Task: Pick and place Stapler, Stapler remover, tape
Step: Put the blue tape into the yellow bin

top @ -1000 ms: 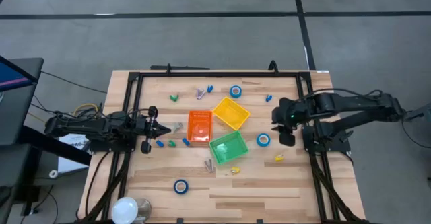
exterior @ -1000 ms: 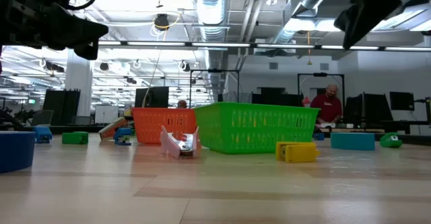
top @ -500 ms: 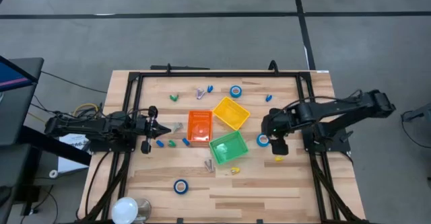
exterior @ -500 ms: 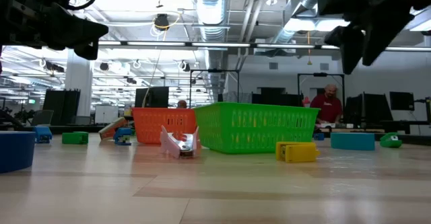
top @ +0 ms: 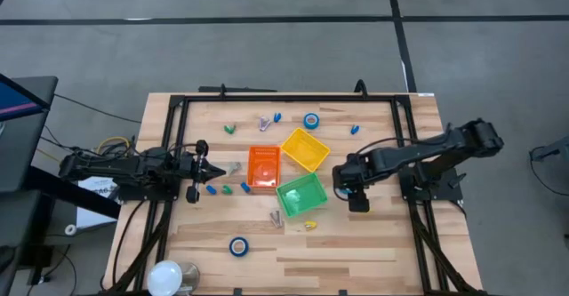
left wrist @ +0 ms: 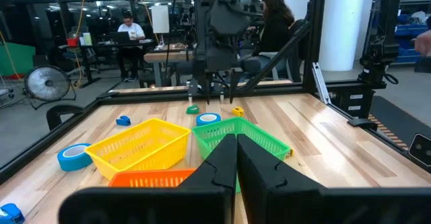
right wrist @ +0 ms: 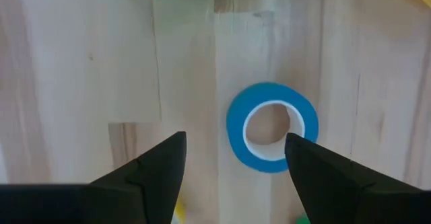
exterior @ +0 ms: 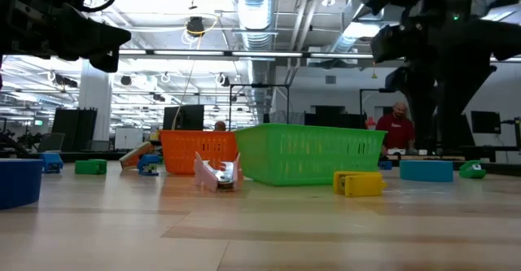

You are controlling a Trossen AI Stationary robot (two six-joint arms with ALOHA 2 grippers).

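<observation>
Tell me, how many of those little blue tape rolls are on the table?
3. One tape roll lies near the far edge, one near the front edge, and one lies under the right arm, right of the green bin.

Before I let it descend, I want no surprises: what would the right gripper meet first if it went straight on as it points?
Probably the blue tape roll on the table: the open right gripper points down at it, though one of its fingers looks set above the roll's edge.

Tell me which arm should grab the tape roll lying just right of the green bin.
Right. The right gripper hangs open directly above that tape roll, beside the green bin. The left gripper is shut and parked at the table's left side, with the bins in between.
</observation>
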